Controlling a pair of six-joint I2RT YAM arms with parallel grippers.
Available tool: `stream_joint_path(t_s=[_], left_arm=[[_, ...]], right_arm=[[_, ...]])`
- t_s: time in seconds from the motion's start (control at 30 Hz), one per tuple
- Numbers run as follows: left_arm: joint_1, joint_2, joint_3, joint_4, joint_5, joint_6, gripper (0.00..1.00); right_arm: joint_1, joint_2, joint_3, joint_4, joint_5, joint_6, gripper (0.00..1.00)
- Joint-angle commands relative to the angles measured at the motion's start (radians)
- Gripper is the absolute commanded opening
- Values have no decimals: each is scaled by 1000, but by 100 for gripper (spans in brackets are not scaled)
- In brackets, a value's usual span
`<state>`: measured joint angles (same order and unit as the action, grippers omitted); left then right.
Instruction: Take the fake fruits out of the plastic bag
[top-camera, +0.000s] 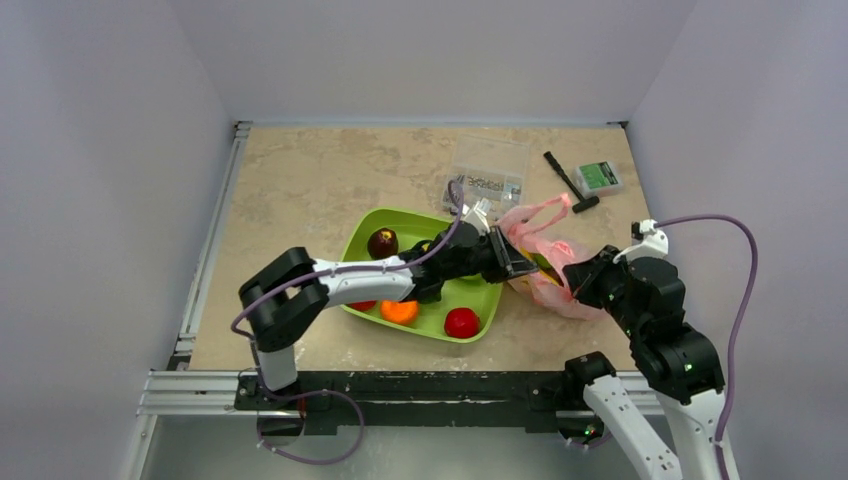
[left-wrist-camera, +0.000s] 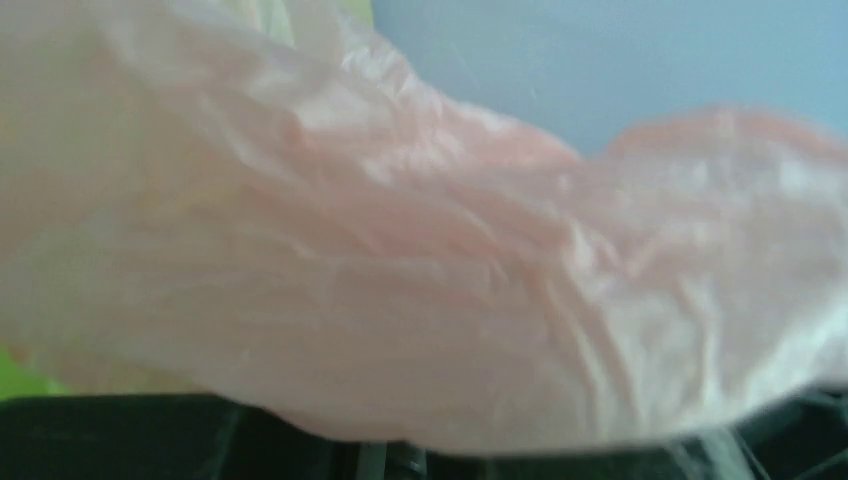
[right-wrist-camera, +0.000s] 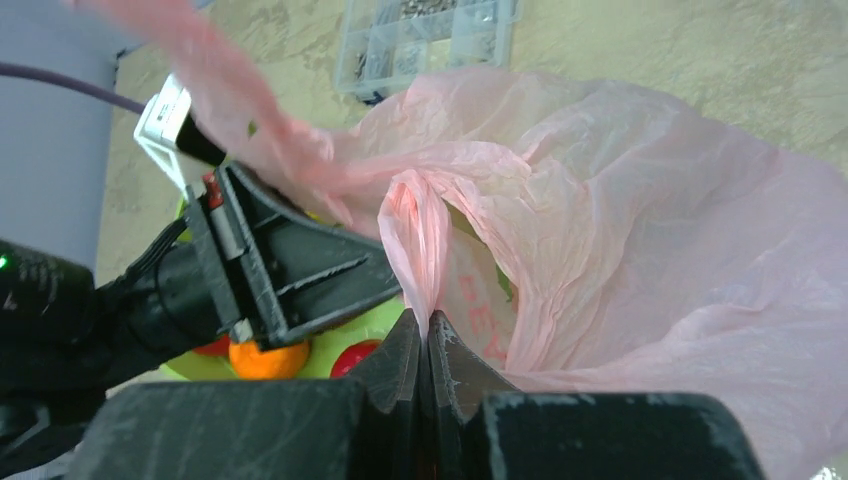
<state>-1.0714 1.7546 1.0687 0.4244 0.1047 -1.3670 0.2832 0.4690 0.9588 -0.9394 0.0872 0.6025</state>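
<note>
The pink plastic bag (top-camera: 556, 248) lies crumpled just right of the green tray (top-camera: 365, 232). My right gripper (right-wrist-camera: 427, 325) is shut on a pinched fold of the bag's rim and holds it up; it also shows in the top view (top-camera: 580, 283). My left gripper (top-camera: 520, 262) reaches over the tray into the bag's mouth. Its fingers are hidden by pink film (left-wrist-camera: 420, 250), which fills the left wrist view. A bit of yellow (top-camera: 543, 266) shows at the bag's mouth and a green speck (right-wrist-camera: 505, 285) shows through the film. The fake fruits are otherwise hidden.
The tray holds a dark red fruit (top-camera: 382, 242), an orange one (top-camera: 400, 311) and a red one (top-camera: 461, 322). A clear parts box (top-camera: 487, 170), a black tool (top-camera: 570, 182) and a small green box (top-camera: 600, 177) lie at the back right.
</note>
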Motion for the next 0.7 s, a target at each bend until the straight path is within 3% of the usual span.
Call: stream_joint_path(t_s=[0.0, 0.07, 0.17, 0.3, 0.37, 0.47, 0.57, 0.67], left_arm=[[57, 149, 249, 53, 110, 36, 10], [69, 241, 390, 15, 154, 74, 0], [77, 374, 682, -44, 240, 147, 0], [82, 598, 1141, -274, 368, 255, 0], [85, 671, 1277, -333, 402, 271, 0], [102, 682, 1273, -302, 442, 242, 0], [121, 604, 1122, -281, 459, 268, 0], [143, 521, 935, -270, 464, 311, 0]], right_arm=[[-2, -3, 92, -6, 142, -19, 0], [-1, 16, 121, -18, 213, -22, 0], [-1, 60, 177, -37, 330, -20, 0], [-1, 102, 212, -31, 554, -20, 0], [-1, 109, 242, -14, 585, -46, 0], [-1, 95, 277, 18, 533, -119, 0], [-1, 63, 279, 27, 404, -173, 3], [-1, 44, 206, 28, 94, -196, 5]])
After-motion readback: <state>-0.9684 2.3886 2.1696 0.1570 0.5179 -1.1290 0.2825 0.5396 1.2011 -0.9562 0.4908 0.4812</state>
